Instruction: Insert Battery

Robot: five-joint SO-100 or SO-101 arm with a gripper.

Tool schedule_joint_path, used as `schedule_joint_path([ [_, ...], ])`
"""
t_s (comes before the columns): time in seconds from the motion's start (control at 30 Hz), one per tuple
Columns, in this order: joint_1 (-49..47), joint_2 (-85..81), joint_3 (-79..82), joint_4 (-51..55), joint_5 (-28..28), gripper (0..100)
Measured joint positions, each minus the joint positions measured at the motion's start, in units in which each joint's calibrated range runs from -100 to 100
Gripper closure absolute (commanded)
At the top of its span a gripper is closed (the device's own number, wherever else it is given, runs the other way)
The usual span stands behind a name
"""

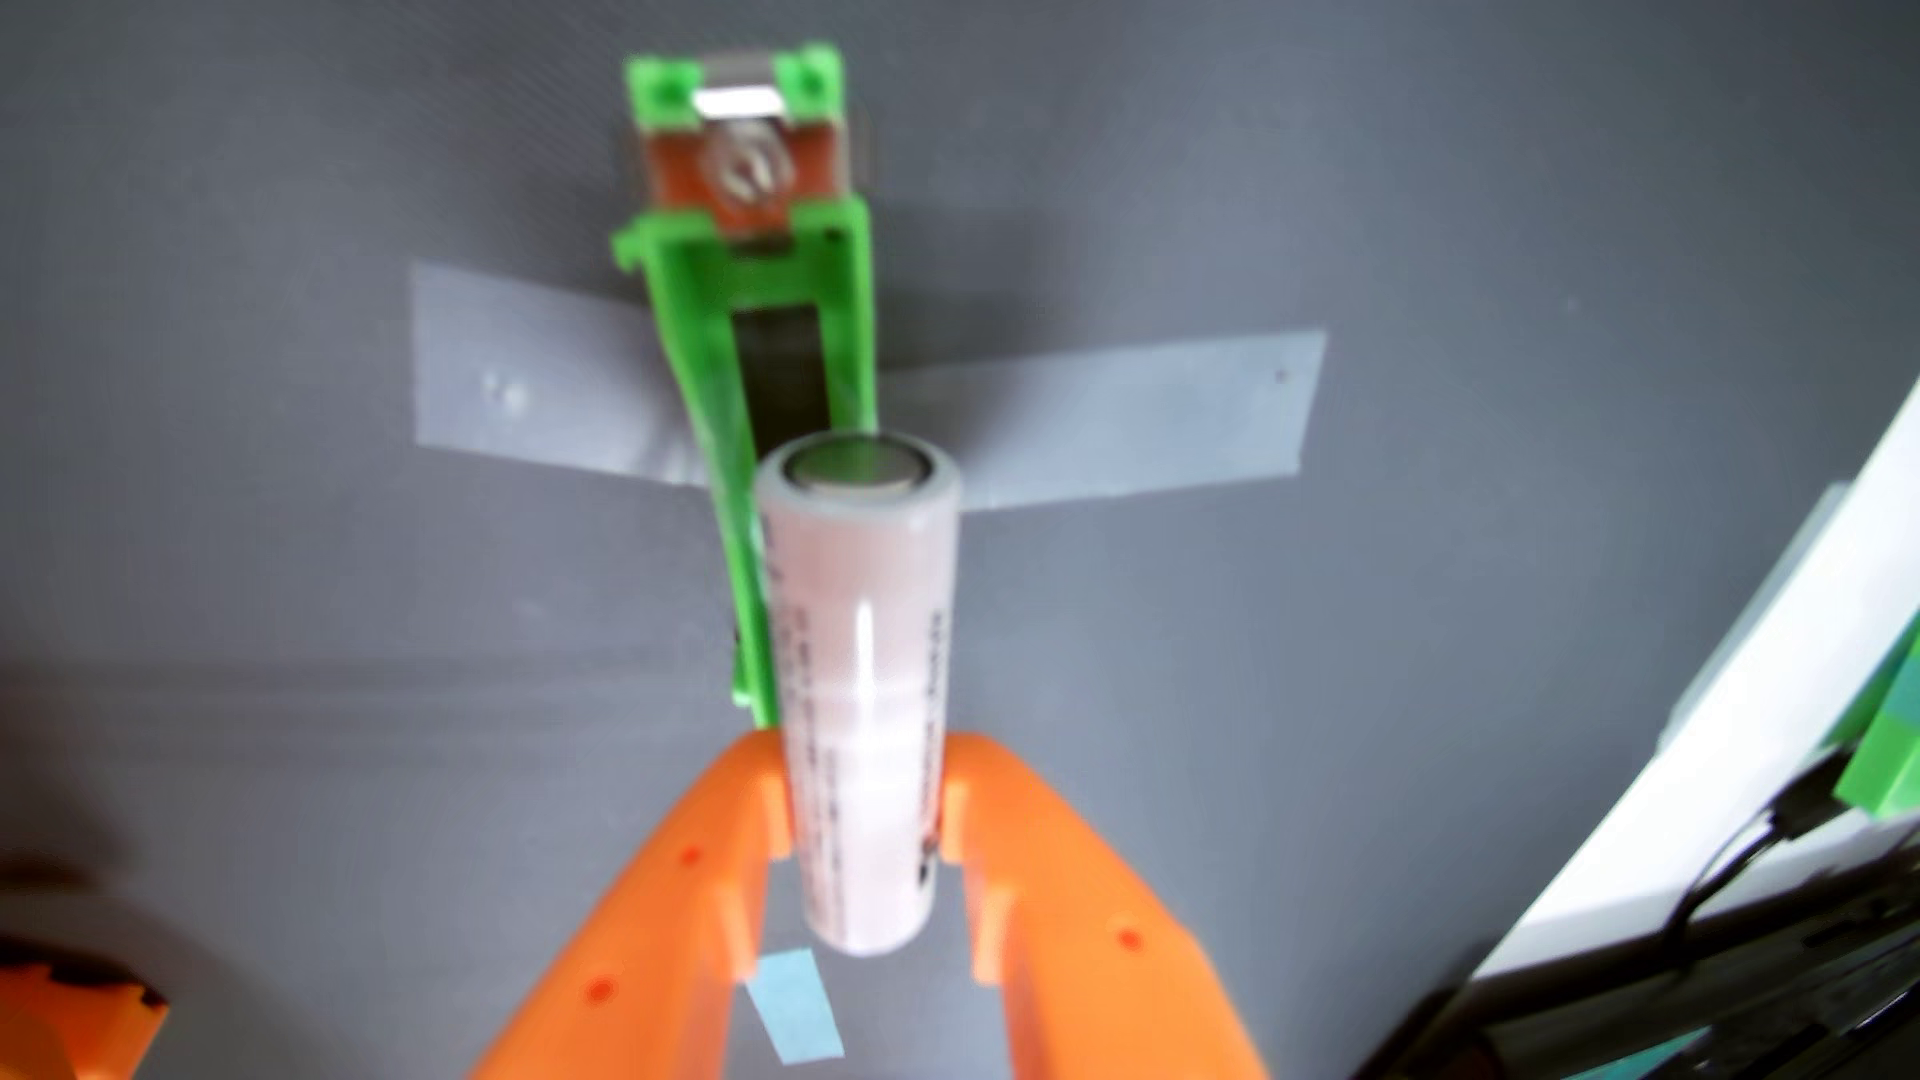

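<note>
Fingers [727,862] of orange plastic rise from the bottom edge of the wrist view, and the gripper [864,805] is clamped on a pale pink battery [862,665], one finger on each side of its lower half. A small blue tape patch [795,1002] lies on the grey table [260,623] beneath. The battery's metal end points up the frame, over the near part of a green holder [748,343]. Grey tape strips [1122,426] fix the holder to the table. A metal contact [740,171] sits at its far end.

Bright even daylight, soft overall blur (motion-like), faint shadows on grey surface [312,727], glare streak on battery [862,665]
</note>
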Motion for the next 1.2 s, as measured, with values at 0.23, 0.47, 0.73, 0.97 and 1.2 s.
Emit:
schedule_joint_path([
  [0.23,0.25,0.00,0.00,0.00,0.00,98],
  [0.47,0.00,0.00,0.00,0.00,0.00,98],
  [0.73,0.08,0.00,0.00,0.00,-1.12,98],
  [0.97,-3.52,0.00,0.00,0.00,-1.23,98],
  [1.2,-3.44,0.00,0.00,0.00,-1.23,98],
])
